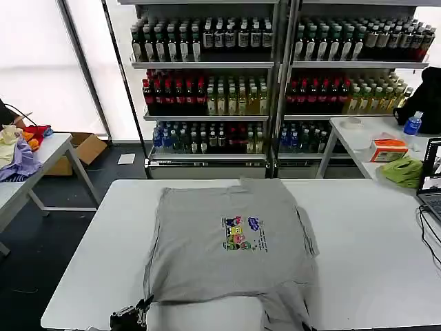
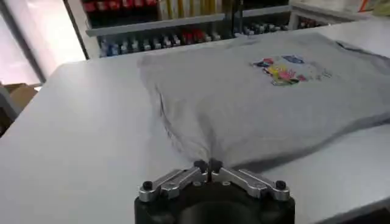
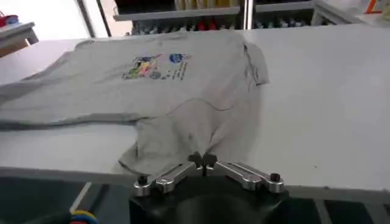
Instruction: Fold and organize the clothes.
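I see the grey T-shirt (image 1: 227, 245) lying print-up at the middle of the white bench (image 1: 365, 234), its cartoon print (image 1: 241, 233) near the centre and its hem edge running toward 6 o'clock. My left claw (image 2: 207, 165) sits at 7 o'clock at the near edge, fingertips pinched together on the shirt's corner; my right claw (image 3: 202, 160) at 5 o'clock is likewise closed on a bunched fold of the same shirt. Around it the bench is bare – nothing stands in the way. At 3 o'clock a side table (image 1: 358, 138) carries a lime-green cloth (image 1: 404, 170) and an orange box (image 1: 388, 147) (a laptop (image 1: 432, 176) at the edge). At 12 o'clock stand shelves of bottles (image 1: 207, 96); at 9 o'clock another table (image 1: 41, 162) holds coloured fabrics (image 1: 21, 152).
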Controlling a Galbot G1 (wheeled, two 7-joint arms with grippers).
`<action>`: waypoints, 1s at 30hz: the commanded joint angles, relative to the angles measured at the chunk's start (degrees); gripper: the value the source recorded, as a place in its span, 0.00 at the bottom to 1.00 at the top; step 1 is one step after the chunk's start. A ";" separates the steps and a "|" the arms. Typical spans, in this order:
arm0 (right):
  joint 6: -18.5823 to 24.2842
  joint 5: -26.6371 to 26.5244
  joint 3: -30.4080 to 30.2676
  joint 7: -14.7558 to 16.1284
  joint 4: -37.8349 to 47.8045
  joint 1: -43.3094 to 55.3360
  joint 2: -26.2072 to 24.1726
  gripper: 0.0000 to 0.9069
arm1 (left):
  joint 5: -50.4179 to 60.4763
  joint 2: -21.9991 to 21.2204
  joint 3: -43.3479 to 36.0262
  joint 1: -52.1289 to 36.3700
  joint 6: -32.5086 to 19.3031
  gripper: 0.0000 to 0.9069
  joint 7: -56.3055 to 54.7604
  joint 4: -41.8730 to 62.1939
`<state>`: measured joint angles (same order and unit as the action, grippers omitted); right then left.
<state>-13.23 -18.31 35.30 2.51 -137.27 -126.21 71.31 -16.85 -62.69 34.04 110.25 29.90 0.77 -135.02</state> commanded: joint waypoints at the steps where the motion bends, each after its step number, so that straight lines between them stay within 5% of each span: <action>1: 6.32 -4.09 1.90 2.75 -2.85 -2.32 -0.07 0.00 | -2.50 3.85 1.29 3.19 3.21 0.03 0.82 -5.26; 12: 3.39 -15.79 2.18 -4.12 1.88 20.75 1.13 0.00 | -16.22 9.23 1.71 -14.78 3.18 0.03 0.80 2.17; 17: 0.36 -16.14 0.06 -8.38 5.99 30.88 0.38 0.00 | -24.50 11.11 -0.91 -21.47 3.23 0.03 -0.11 6.71; 30: -2.67 -16.50 -6.48 -13.10 17.20 47.61 -2.92 0.00 | -28.43 14.19 -7.17 -36.86 3.25 0.03 -0.50 17.50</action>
<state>-14.28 -33.30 32.28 -7.26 -127.49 -92.44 69.55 -39.09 -50.86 30.84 86.99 32.93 0.53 -125.97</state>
